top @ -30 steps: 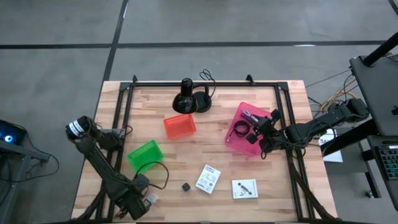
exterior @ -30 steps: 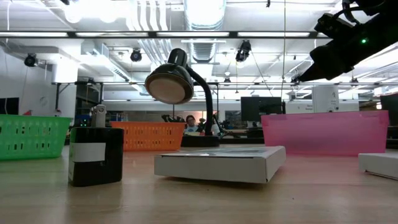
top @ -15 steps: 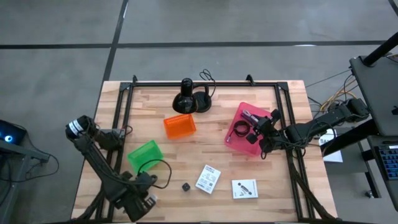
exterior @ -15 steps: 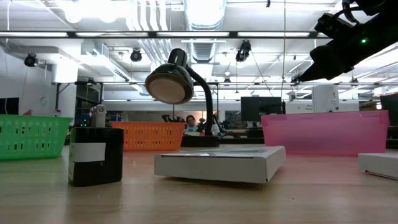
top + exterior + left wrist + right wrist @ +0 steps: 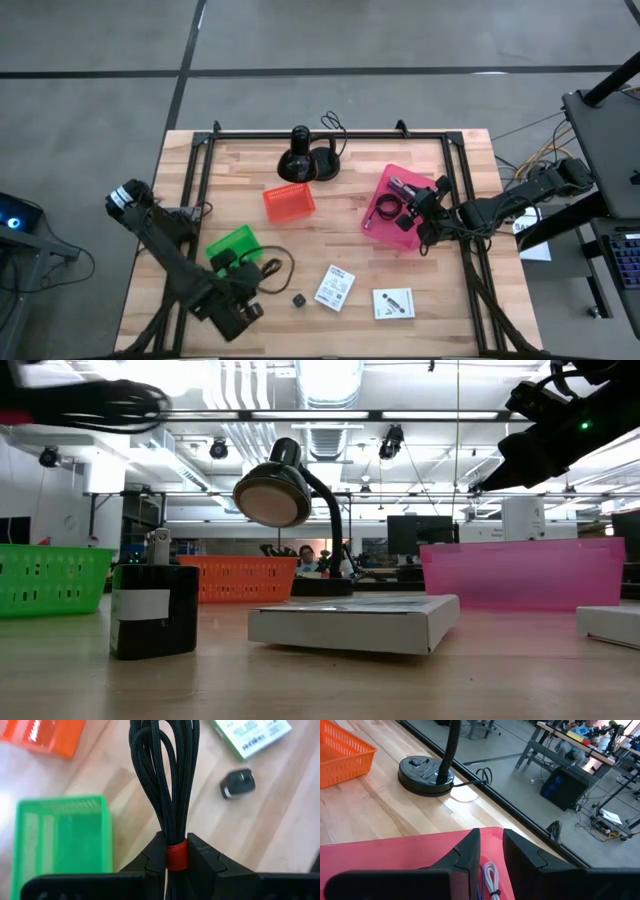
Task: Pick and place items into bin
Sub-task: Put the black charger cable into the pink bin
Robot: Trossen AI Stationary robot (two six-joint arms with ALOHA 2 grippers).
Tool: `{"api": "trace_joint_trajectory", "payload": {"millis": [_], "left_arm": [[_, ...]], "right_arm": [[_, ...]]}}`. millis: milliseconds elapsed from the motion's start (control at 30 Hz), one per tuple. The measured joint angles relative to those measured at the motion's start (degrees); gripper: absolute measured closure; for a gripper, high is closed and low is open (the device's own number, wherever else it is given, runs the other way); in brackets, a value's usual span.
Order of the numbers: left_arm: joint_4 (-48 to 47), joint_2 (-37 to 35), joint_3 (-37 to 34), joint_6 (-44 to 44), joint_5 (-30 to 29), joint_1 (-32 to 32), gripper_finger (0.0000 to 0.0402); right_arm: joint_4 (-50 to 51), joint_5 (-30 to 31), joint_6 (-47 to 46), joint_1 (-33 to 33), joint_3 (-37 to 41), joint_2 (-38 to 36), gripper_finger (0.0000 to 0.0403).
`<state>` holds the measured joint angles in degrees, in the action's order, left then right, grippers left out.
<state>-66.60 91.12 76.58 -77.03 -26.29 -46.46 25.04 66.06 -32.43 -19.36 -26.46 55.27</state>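
Bins number three on the desk: green bin [image 5: 234, 246], orange bin [image 5: 289, 203], pink bin [image 5: 398, 207]. Two white cards [image 5: 335, 287] lie near the front edge beside one small black cube [image 5: 298, 300]. Left gripper [image 5: 176, 854], above the front-left area, pinches a black braided coiled cable [image 5: 166, 775], its loops pointing forward from the fingers. Right gripper [image 5: 491, 851], jaws slightly parted and empty, hangs over the pink bin.

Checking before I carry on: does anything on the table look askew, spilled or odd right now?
Nothing is spilled or damaged. The one loose end: the black cable pinched in the left claw hangs in a long loop near the green bin. Both white cards lie flat.
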Motion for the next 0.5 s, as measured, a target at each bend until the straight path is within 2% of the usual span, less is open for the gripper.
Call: {"api": "trace_joint_trajectory", "payload": {"millis": [100, 233, 333, 500], "left_arm": [[0.5, -0.7, -0.1, 7.4, -1.0, 4.0, 0.0364], [4.0, -1.0, -0.2, 21.1, -5.2, 8.9, 0.0364], [8.8, -1.0, -0.3, 32.0, -7.5, 12.4, 0.0364], [20.1, -1.0, -1.8, 47.3, -12.1, 16.5, 0.0364]], "right_arm": [[0.0, 0.0, 0.1, 0.0, 0.0, 0.0, 0.0331], [-0.4, 0.0, 0.1, 0.0, 0.0, 0.0, 0.0338], [-1.4, 0.0, 1.7, -0.2, 0.0, 0.0, 0.0343], [-8.7, -0.6, 7.2, -1.4, 0.9, 0.0, 0.0348]]}}
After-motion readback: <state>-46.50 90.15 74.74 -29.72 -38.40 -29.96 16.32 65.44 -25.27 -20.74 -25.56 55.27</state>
